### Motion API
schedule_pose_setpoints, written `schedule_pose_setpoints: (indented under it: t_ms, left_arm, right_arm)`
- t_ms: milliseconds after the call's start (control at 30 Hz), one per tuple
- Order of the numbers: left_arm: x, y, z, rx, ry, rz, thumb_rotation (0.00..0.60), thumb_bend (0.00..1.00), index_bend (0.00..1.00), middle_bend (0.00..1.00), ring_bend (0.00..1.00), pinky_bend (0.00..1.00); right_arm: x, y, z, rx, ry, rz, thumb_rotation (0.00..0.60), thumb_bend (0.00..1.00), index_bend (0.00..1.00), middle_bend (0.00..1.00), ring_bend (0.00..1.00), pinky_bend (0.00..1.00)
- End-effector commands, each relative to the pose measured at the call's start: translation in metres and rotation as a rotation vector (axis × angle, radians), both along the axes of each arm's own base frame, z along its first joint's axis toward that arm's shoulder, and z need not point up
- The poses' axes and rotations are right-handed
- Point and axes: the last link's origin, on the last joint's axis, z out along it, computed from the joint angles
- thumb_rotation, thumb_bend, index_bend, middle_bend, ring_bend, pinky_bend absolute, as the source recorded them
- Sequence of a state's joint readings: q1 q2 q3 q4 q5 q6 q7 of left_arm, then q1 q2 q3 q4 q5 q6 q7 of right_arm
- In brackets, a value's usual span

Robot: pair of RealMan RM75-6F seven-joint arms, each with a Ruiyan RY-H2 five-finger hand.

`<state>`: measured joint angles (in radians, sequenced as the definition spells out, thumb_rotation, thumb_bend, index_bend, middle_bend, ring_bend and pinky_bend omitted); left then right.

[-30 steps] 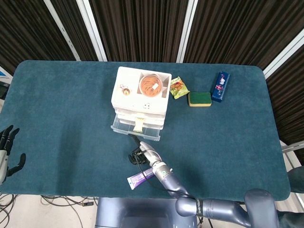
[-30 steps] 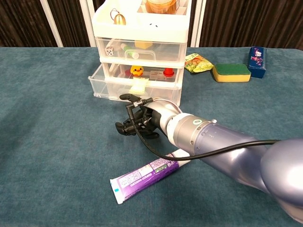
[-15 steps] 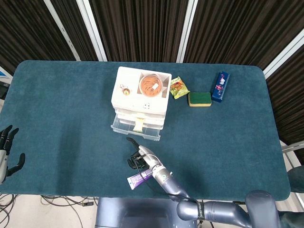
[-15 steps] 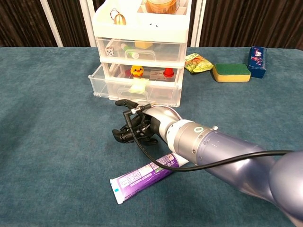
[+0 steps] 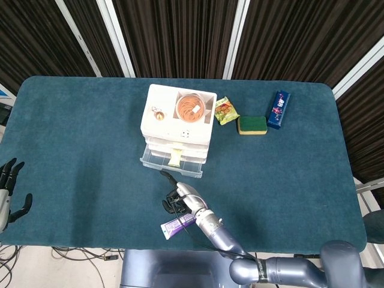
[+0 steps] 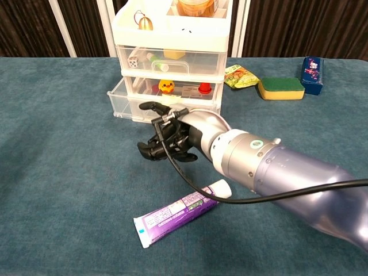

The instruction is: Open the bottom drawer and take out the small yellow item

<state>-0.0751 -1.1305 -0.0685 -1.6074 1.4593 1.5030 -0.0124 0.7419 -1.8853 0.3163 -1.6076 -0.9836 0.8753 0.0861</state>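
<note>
The bottom drawer [image 6: 150, 107] of the white three-tier drawer unit [image 5: 178, 119] stands pulled out toward me. Through its clear plastic front I see the small yellow item [image 6: 168, 104], a pale yellow, flat, squarish piece lying at mid-width in the drawer; in the head view it shows at [image 5: 174, 158]. My right hand [image 6: 167, 140] hovers just in front of the drawer with its dark fingers curled inward and nothing held. My left hand [image 5: 8, 193] is raised at the worktop's [image 5: 78, 132] left edge, fingers apart and empty. A purple toothpaste tube [image 6: 181, 213] lies on the worktop beside my right forearm; its printed text is too small to read. The blue packet [image 6: 312, 74] carries print I cannot read.
</note>
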Motion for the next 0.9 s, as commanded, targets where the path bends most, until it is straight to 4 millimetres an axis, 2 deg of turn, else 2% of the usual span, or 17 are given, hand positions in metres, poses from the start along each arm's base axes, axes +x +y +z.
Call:
schedule_pose_setpoints:
  t_ms: [33, 267, 600, 900]
  left_arm:
    - [0.000, 0.000, 0.000, -0.002, 0.000, 0.000, 0.600, 0.44, 0.05, 0.00, 0.00, 0.00]
    - [0.000, 0.000, 0.000, -0.002, -0.001, 0.001, 0.600, 0.44, 0.05, 0.00, 0.00, 0.00]
    - [0.000, 0.000, 0.000, -0.003, 0.001, 0.010, 0.600, 0.44, 0.05, 0.00, 0.00, 0.00]
    - [0.000, 0.000, 0.000, 0.000, 0.005, 0.014, 0.600, 0.44, 0.05, 0.00, 0.00, 0.00]
  right_arm:
    - [0.004, -0.001, 0.013, -0.034, 0.018, 0.021, 0.600, 0.55, 0.03, 0.84, 0.96, 1.00]
    - [0.011, -0.004, 0.024, -0.066, 0.049, 0.024, 0.600, 0.55, 0.03, 0.85, 0.97, 1.00]
    - [0.012, -0.014, 0.028, -0.131, 0.172, 0.014, 0.600, 0.55, 0.03, 0.88, 1.00, 1.00]
    - [0.014, -0.013, 0.025, -0.123, 0.254, 0.016, 0.600, 0.55, 0.03, 0.90, 1.00, 1.00]
